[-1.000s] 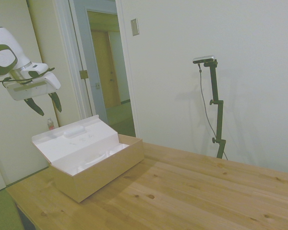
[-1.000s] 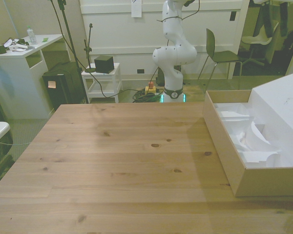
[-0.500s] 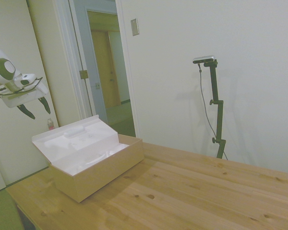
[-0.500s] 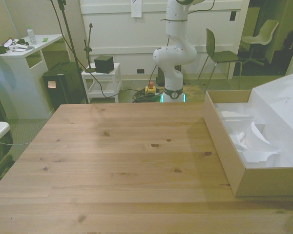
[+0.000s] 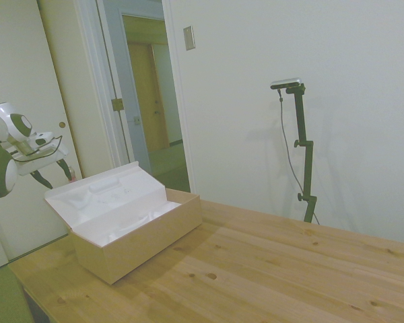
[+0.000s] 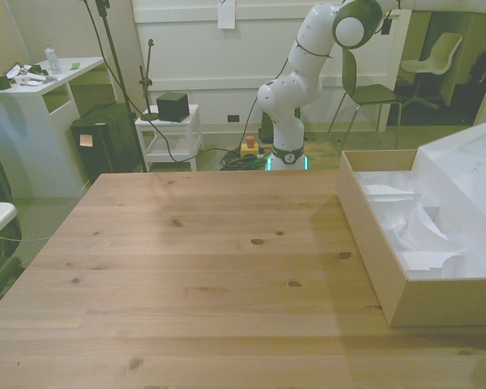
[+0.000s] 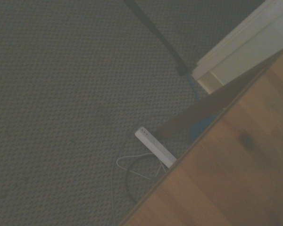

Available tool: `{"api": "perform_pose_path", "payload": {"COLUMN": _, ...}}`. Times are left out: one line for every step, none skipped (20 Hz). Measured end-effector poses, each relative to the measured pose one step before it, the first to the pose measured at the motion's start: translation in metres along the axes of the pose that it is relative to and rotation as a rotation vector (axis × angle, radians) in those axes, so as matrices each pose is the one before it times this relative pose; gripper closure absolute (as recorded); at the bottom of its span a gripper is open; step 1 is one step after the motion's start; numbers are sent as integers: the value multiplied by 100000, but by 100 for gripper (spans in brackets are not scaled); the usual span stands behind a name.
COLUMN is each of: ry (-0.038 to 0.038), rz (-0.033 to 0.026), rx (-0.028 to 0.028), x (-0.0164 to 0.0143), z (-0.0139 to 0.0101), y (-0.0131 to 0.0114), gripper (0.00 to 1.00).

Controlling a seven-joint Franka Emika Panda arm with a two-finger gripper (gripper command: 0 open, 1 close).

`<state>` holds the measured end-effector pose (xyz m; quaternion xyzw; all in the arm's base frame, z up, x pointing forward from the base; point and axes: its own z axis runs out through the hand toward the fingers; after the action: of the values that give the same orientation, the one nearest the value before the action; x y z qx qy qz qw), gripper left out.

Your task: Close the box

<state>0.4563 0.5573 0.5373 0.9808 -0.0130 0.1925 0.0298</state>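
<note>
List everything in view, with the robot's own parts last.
box: one, tan cardboard with white inside, lid raised, on the table's end in the side view.
table: one, light wood.
white desk: one, front view's left, on the floor.
white cart: one, holding a dark cube, behind the table.
chairs: two, one dark, beside the robot's base, one white, further back.
power strip: one, white, on the carpet.
gripper: one, dark fingers spread, beside the lid, touching nothing.
</note>
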Motion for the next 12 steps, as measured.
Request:
{"api": "perform_pose_path", "payload": {"ry": -412, "rz": 862, "rx": -1874, "x": 425, "z": 302, "y": 297, "gripper": 0}}
{"api": "perform_pose_path", "payload": {"ry": -748, "rz": 844, "rx": -1778, "x": 390, "z": 285, "y": 481, "gripper": 0}}
{"api": "perform_pose_path", "payload": {"ry": -495, "rz": 1285, "rx": -1563, "x": 635, "z": 384, "y": 666, "gripper": 0}}
{"api": "perform_pose_path", "payload": {"ry": -508, "rz": 1552, "rx": -1464, "x": 777, "z": 394, "y": 757, "gripper": 0}}
{"api": "perform_pose_path", "payload": {"ry": -517, "rz": 1924, "rx": -1598, "x": 954, "z": 334, "y": 895, "gripper": 0}}
{"api": "perform_pose_path", "payload": {"ry": -400, "rz": 1902, "rx": -1320, "x": 927, "z": 283, "y": 825, "gripper": 0}}
{"api": "perform_pose_path", "payload": {"ry": -607, "rz": 1943, "rx": -1325, "x": 913, "z": 231, "y": 868, "gripper": 0}}
{"api": "perform_pose_path", "payload": {"ry": -669, "rz": 1898, "rx": 24, "x": 874, "z": 44, "y": 808, "gripper": 0}}
{"api": "perform_pose_path", "payload": {"ry": -426, "rz": 1918, "rx": 913, "x": 809, "z": -453, "y": 828, "gripper": 0}}
{"api": "perform_pose_path", "payload": {"ry": -307, "rz": 2017, "rx": 1085, "x": 756, "z": -761, "y": 943, "gripper": 0}}
{"api": "perform_pose_path", "payload": {"ry": -195, "rz": 1902, "rx": 887, "x": 706, "z": -861, "y": 1085, "gripper": 0}}
{"api": "perform_pose_path", "payload": {"ry": 64, "rz": 2344, "rx": 1247, "x": 878, "z": -940, "y": 1339, "gripper": 0}}
